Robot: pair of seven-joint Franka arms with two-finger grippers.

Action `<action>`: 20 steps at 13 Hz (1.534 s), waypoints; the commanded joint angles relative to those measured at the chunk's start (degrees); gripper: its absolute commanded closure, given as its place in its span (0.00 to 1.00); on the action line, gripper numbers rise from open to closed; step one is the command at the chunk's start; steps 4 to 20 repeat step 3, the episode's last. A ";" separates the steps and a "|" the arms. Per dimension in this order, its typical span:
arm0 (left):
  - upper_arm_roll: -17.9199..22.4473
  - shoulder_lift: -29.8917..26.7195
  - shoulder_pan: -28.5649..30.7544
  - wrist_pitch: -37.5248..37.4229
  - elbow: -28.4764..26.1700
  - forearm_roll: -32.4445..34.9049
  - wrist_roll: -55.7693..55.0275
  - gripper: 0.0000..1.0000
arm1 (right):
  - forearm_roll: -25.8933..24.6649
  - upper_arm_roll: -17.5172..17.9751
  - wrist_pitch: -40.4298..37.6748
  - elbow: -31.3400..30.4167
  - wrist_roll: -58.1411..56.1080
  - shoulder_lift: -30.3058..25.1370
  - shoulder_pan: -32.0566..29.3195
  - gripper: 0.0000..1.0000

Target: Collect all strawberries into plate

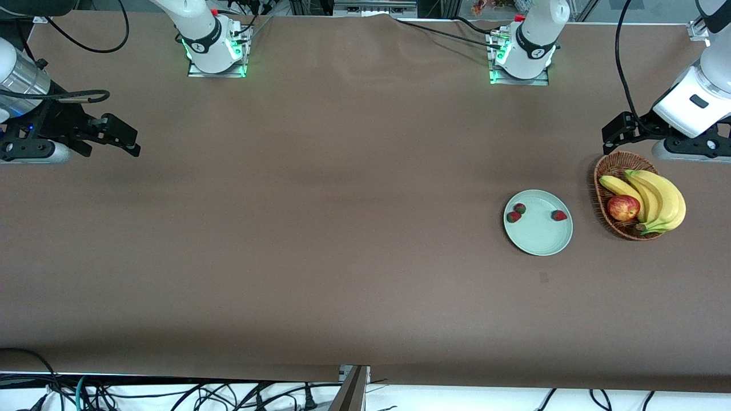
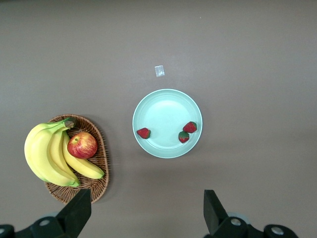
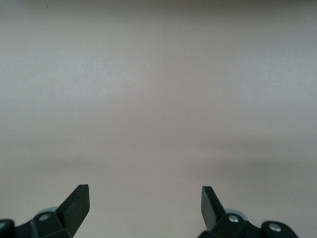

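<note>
At the right arm's end of the table, the right gripper hangs over bare brown table with its fingers spread wide and nothing between them; the right wrist view shows only empty tabletop under it, so this arm waits. Moving across toward the left arm's end, the plate lies flat on the table, and all three strawberries sit inside it: two close together near the rim toward the right arm's end, the third apart from them near the rim toward the basket. The left wrist view confirms it, with the pair and the single berry all within the plate's rim. Just beside the plate stands the wicker basket holding bananas and a red apple; no berry shows on the bare table anywhere. Over the table by the basket's edge, the left gripper hovers with its fingers spread apart and empty, its fingertips framing the lower edge of its own camera's picture. Judged from how things lie, the collecting looks finished, so the step in hand is simply to keep clear. Doing that well means lifting the left gripper straight up and away without sweeping low across the basket or plate, since a nudge to the shallow rim could roll a berry out again.
</note>
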 commanded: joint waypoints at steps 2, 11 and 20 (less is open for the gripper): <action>-0.97 1.62 0.81 -1.66 3.03 -0.81 0.49 0.00 | -0.30 0.27 -0.88 0.87 -0.43 0.05 -0.41 0.00; -0.89 1.62 0.81 -1.66 3.03 -0.98 0.40 0.00 | -0.30 0.27 -0.79 0.87 -0.34 0.06 -0.41 0.00; -0.89 1.62 0.81 -1.66 3.03 -0.98 0.40 0.00 | -0.30 0.27 -0.79 0.87 -0.34 0.06 -0.41 0.00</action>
